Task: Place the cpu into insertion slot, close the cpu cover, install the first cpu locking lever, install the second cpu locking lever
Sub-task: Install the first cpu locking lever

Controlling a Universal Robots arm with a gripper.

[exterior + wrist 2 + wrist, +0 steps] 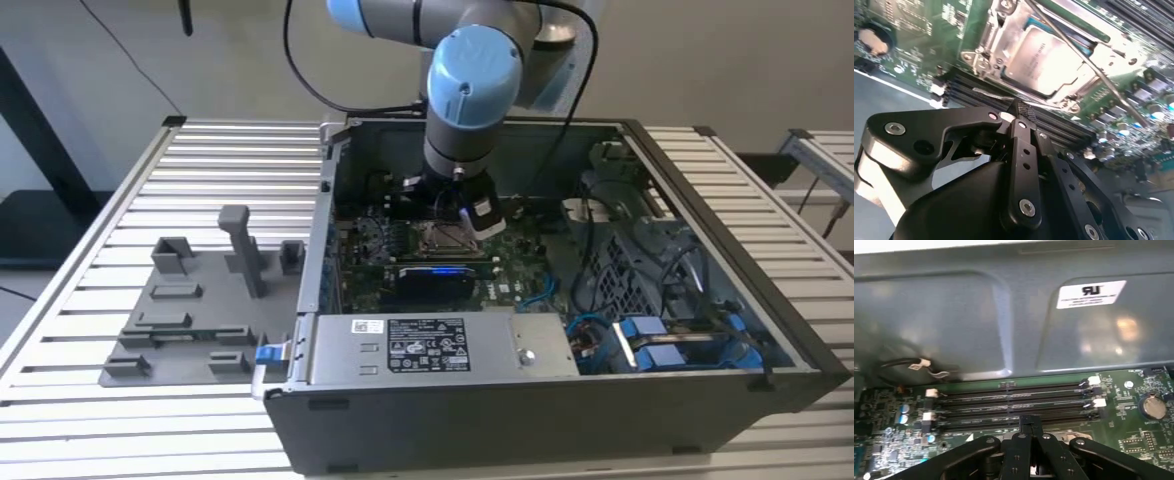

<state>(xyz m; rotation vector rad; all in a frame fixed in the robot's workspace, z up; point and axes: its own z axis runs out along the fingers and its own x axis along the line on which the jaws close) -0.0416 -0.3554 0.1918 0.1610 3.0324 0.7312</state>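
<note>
In the second wrist view the cpu (pixel 1046 52) lies in the insertion slot (pixel 1004 45), its pale top showing through the silver cover (pixel 985 41) that lies down over it. One thin locking lever (pixel 1094 70) runs slantwise across the socket. A second wire lever (pixel 994 94) lies along the socket's edge, just off the fingertips. My black gripper (pixel 1021 111) is shut with nothing visible between its fingers. In the exterior view the gripper (pixel 457 205) hangs inside the open computer case right above the socket (pixel 447 238). The first wrist view shows the shut gripper (pixel 1030 422) over the board.
Black memory slots (pixel 1014 400) lie beside the socket, with the grey case wall (pixel 1004 325) behind them. A coin battery (pixel 1153 405) sits on the board. The power supply (pixel 441 345) and blue cables (pixel 667 340) crowd the case. A grey fixture tray (pixel 200 300) rests on the slatted table.
</note>
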